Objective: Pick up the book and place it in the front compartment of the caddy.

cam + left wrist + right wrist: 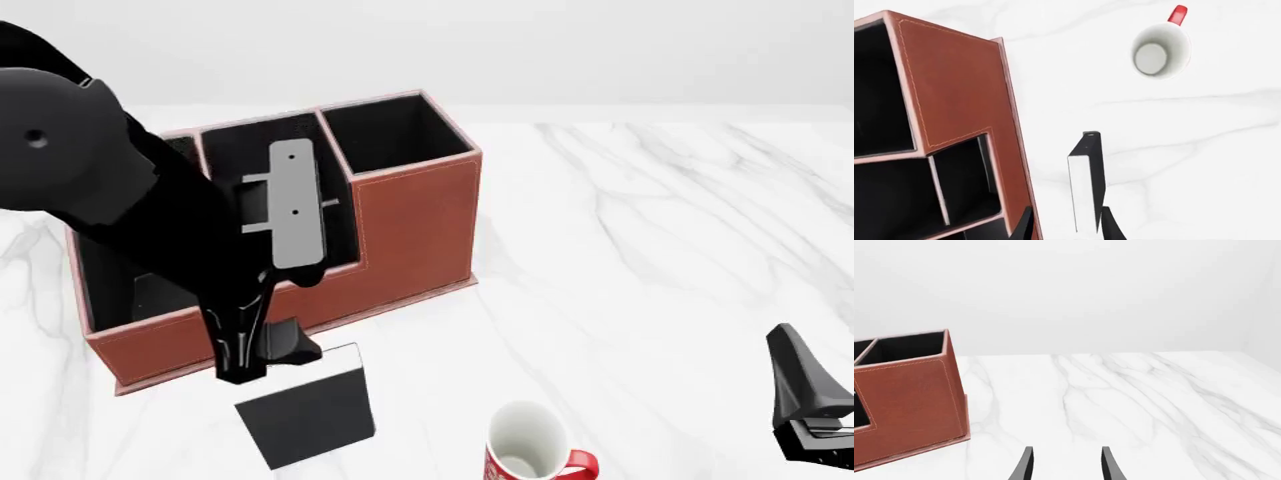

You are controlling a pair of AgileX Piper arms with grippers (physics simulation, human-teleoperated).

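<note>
The book (310, 412), black-covered with a white page edge, stands on edge on the table just in front of the caddy (414, 215). My left gripper (263, 355) points down at the book's near-caddy end and is open. In the left wrist view, the book (1087, 175) sits between the fingers, close to one fingertip (1111, 226) and apart from the other. The caddy (954, 95) is right beside it. Its low front compartment (134, 295) is mostly hidden by my left arm. My right gripper (794, 360) is open and empty at the table's near right, also seen in the right wrist view (1064, 465).
A white mug (527, 440) with a red handle stands on the marble table to the right of the book, and the left wrist view shows it (1161, 50) from above. The caddy's tall back compartments (394, 130) are black-lined. The caddy's side (911, 400) shows in the right wrist view.
</note>
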